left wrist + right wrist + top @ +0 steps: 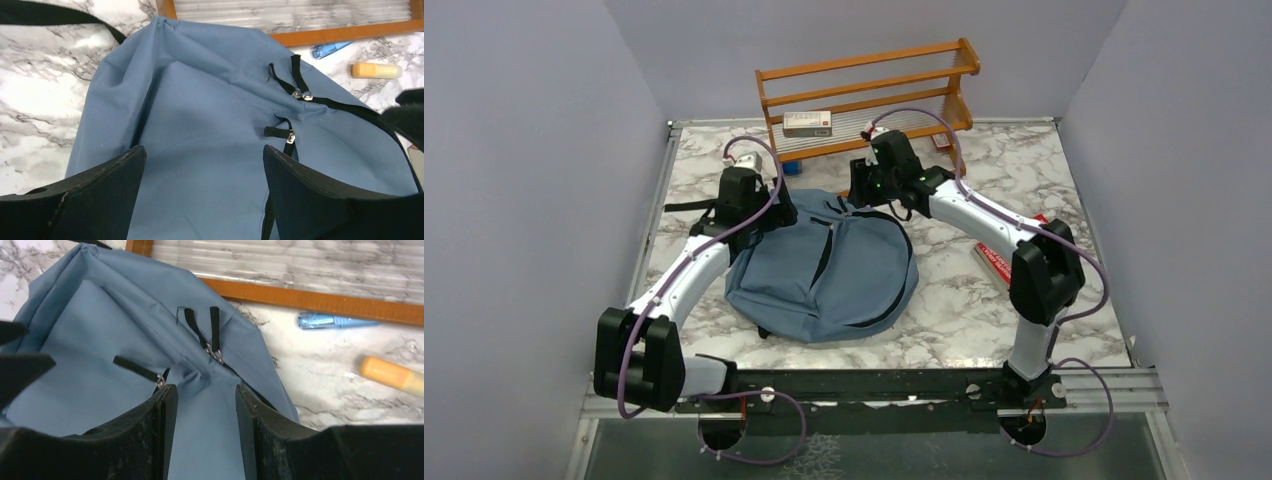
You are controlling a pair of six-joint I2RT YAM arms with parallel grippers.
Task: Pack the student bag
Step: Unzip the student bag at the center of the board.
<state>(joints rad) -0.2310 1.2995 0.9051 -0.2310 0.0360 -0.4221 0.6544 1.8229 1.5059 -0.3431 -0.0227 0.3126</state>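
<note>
The soft dusty-blue fabric backpack point(824, 270) lies flat, looking zipped, on the white marble table point(944, 300) — packing looks barely begun; the left gripper point(204, 150) hangs wide open over it, the right gripper point(206, 390) I cannot tell, and the blue plastic pen point(335, 321) is outside

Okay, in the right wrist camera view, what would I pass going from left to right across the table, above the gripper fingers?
student bag → paired zipper pulls on its top → blue pen-like item → orange tube
</note>
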